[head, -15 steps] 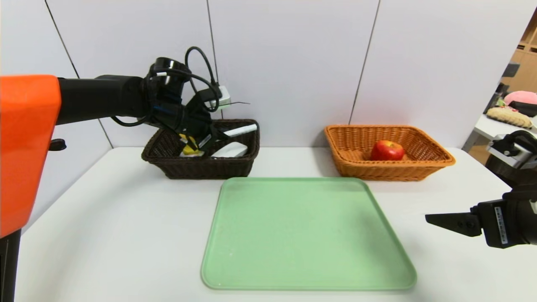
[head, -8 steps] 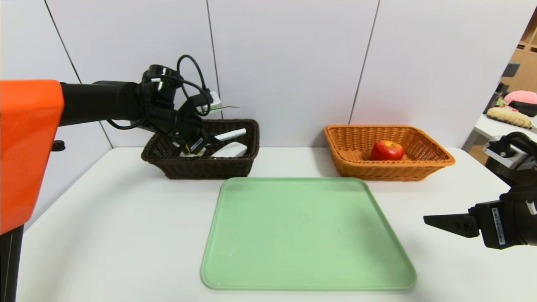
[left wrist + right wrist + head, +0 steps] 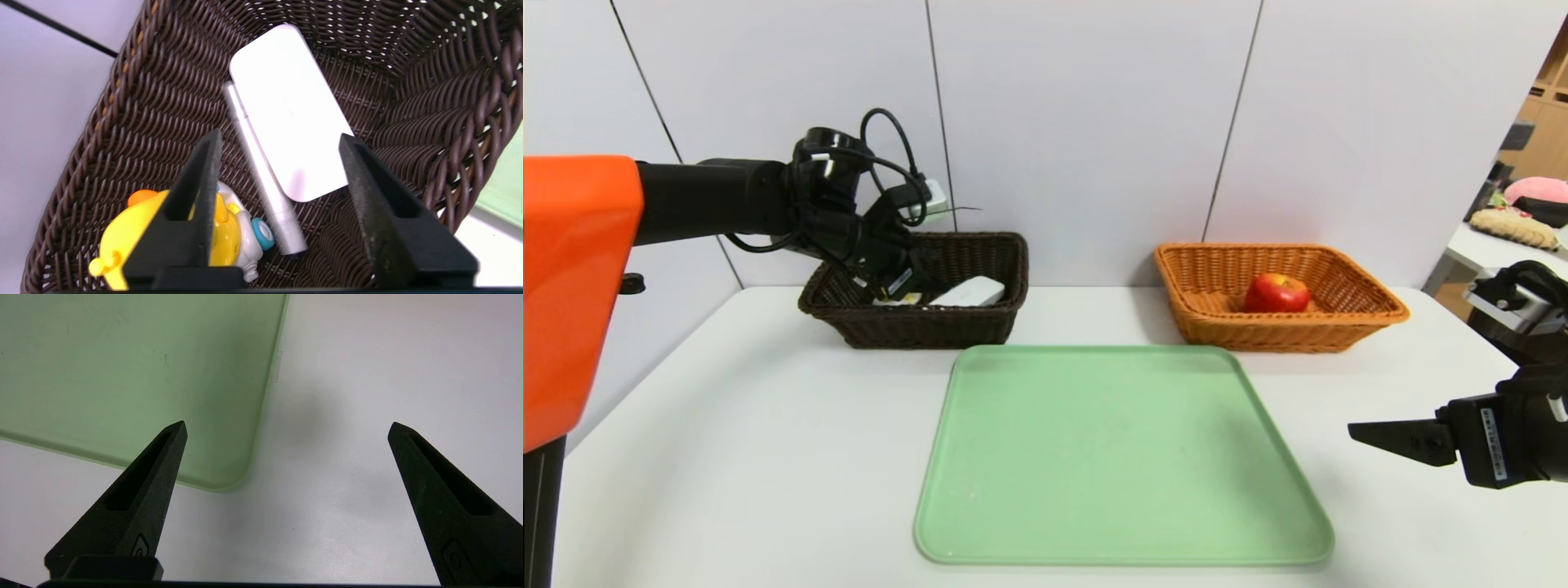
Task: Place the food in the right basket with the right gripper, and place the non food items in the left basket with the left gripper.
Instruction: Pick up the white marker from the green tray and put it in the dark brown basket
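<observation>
**Left hand spread over the dark basket, pen let go**

Your left hand (image 3: 280,143) hangs released in the dark basket (image 3: 915,322), upper left of frame, because the pen (image 3: 261,171) now lies on its floor. Count three non-food items there: pen, white case (image 3: 288,110), yellow toy (image 3: 135,232). One apple (image 3: 1276,293) sits in the orange basket (image 3: 1372,314). Right hand (image 3: 1372,433) waits spread, lower right, beside the green tray (image 3: 1119,457); nothing remains to sort.
</observation>
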Action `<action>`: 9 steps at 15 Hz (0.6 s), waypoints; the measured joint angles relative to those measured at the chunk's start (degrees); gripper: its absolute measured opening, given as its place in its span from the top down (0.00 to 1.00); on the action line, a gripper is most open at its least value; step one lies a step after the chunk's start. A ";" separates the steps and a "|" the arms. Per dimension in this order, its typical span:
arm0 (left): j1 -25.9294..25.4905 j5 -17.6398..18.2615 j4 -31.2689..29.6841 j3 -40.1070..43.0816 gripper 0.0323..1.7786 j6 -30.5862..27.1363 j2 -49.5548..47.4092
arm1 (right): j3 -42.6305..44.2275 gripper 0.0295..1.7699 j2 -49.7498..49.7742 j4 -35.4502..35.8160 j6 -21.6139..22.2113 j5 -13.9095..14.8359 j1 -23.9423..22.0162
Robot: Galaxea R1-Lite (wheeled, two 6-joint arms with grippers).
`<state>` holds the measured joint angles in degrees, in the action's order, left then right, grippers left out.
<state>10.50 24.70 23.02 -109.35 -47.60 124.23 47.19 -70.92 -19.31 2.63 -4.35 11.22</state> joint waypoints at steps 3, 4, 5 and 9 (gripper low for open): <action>0.11 -0.34 0.02 -0.32 0.29 2.71 -2.11 | 0.07 0.04 0.17 0.00 0.06 0.00 0.00; 0.02 -1.02 0.13 -0.29 0.26 5.22 -3.29 | 0.10 0.04 0.34 -0.01 0.06 0.00 0.00; 0.02 -1.96 0.44 -0.07 0.24 8.52 -4.74 | 0.16 0.04 0.69 0.00 0.09 0.00 0.00; 0.63 -8.47 4.82 4.80 0.16 23.65 -13.63 | 1.56 0.04 3.75 -0.06 0.30 0.30 -0.04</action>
<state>11.13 16.23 27.83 -104.55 -23.95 110.61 48.75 -67.17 -19.37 2.94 -4.05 11.18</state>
